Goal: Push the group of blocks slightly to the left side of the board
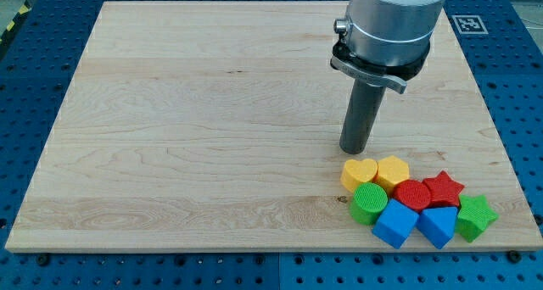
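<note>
A tight group of blocks lies at the board's bottom right. It holds a yellow heart (pixel 358 173), a yellow hexagon (pixel 393 171), a green cylinder (pixel 370 203), a red cylinder, a red star (pixel 444 189), a blue cube (pixel 396 224), a blue block (pixel 438 225) and a green star (pixel 475 217). My tip (pixel 353 150) stands on the board just above the yellow heart, close to the group's upper left, with a small gap to it.
The wooden board (pixel 212 129) lies on a blue perforated table (pixel 517 86). The arm's grey body (pixel 386 27) hangs over the board's upper right. A marker tag (pixel 466 23) sits at the view's top right.
</note>
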{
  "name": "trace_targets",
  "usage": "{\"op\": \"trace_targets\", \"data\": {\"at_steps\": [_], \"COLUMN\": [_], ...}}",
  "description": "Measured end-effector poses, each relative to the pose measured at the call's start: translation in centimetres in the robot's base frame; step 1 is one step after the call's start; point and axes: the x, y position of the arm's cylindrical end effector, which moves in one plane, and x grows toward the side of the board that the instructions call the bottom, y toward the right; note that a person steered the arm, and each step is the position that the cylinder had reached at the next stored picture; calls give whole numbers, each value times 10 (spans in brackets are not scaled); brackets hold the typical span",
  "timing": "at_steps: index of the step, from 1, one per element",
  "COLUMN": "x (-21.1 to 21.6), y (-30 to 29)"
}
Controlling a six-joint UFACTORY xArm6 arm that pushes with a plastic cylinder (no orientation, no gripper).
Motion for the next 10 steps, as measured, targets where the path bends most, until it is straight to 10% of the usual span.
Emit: {"op": "trace_targets", "data": {"at_steps": [2, 4, 6, 8, 10], "x": [-25, -89, -41, -14, 117], "y": [0, 117, 245, 246, 240]}}
